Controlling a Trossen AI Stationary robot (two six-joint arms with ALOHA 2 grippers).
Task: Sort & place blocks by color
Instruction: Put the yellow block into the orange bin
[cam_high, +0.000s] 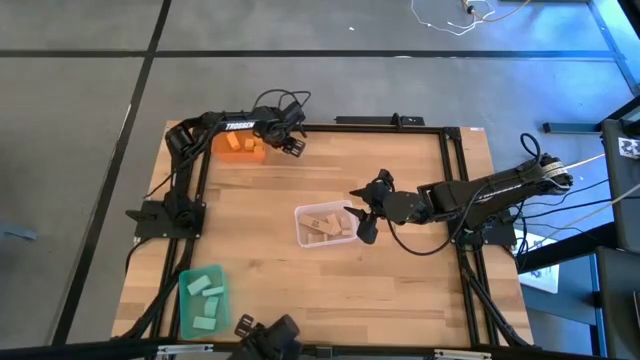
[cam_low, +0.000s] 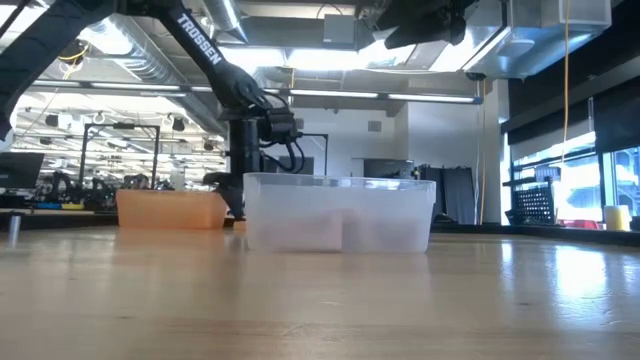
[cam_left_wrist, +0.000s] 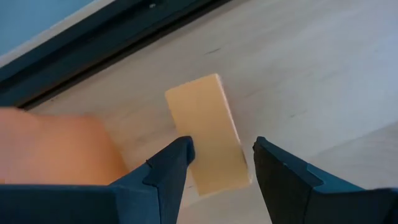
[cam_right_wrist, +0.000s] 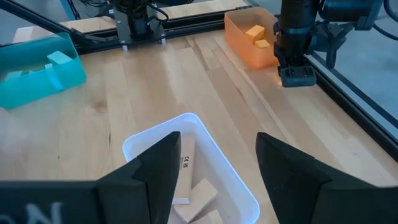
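Over on the left front corner of the table (cam_high: 260, 300), the green bin (cam_high: 202, 301) holds approx. three mint blocks (cam_high: 205, 297), so that colour looks sorted. Further back on the left side sits the orange bin (cam_high: 239, 147) with a couple of orange blocks (cam_high: 236, 142) in it. Right beside it the left gripper (cam_high: 291, 146) hangs low, fingers spread wide and holding nothing. Its wrist view shows one orange block (cam_left_wrist: 208, 134) lying on the bare wood btwn the fingers, just beside the orange bin's wall; no contact yet that I can see.

Mid-table is the clear bin (cam_high: 300, 228) with several tan blocks (cam_high: 326, 227) piled inside. The right gripper (cam_high: 362, 212) hovers at that bin's right edge, fingers also wide, nothing in them.

Judging from this, the job is nearly done: green, tan and most orange pieces are in bins. What's left, prob., is that one stray orange block by the orange bin, which needs gripping and putting into that bin. I see no other loose blocks on the table, though the high view is too coarse to be sure.
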